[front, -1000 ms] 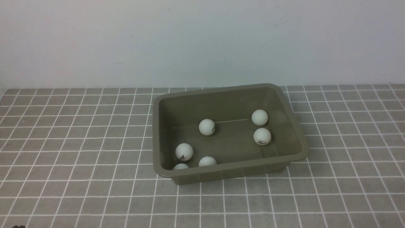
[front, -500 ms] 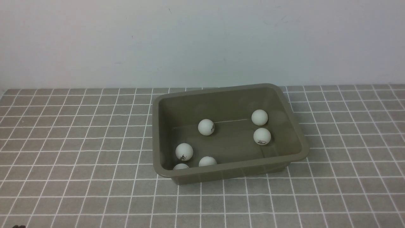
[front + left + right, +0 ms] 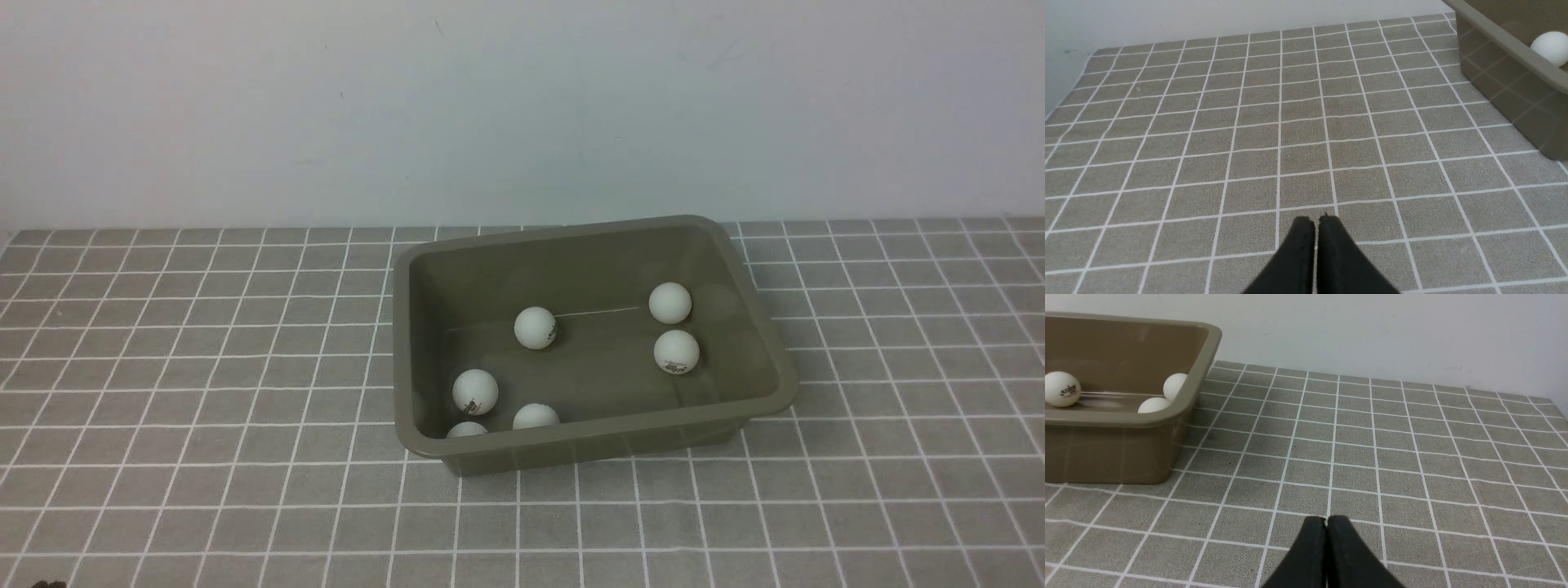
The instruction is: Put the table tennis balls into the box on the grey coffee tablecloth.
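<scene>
The grey coffee tablecloth (image 3: 204, 367) covers the counter from edge to edge, its white grid running under the box (image 3: 592, 437), which sits a little right of centre in the front view, turned slightly so that its right end lies farther back.

All six table tennis balls lie inside the box. Going left to right: one ball (image 3: 467, 429) is half hidden behind the near rim in the near-left corner, with another ball (image 3: 475, 392) just behind it, its dark logo facing forward. Beside these, a third ball (image 3: 536, 416) peeps over the near rim. A fourth ball (image 3: 535, 328) rests apart near the middle of the floor, against the far wall's foot. At the right end two lie close together, the far ball (image 3: 670, 303) and the near ball (image 3: 677, 352), the latter showing its printed mark.

The left gripper (image 3: 1316, 222) hovers over bare cloth, its black jaws pressed together and holding nothing; the box corner and one ball (image 3: 1551, 48) show at the edge of that wrist view. The right gripper (image 3: 1326, 521) likewise has its jaws closed and empty above the cloth, with the box beside it and three balls visible within.

Compared with half a second ago, the middle ball has shifted very slightly; the other five and the box lie as they did.
</scene>
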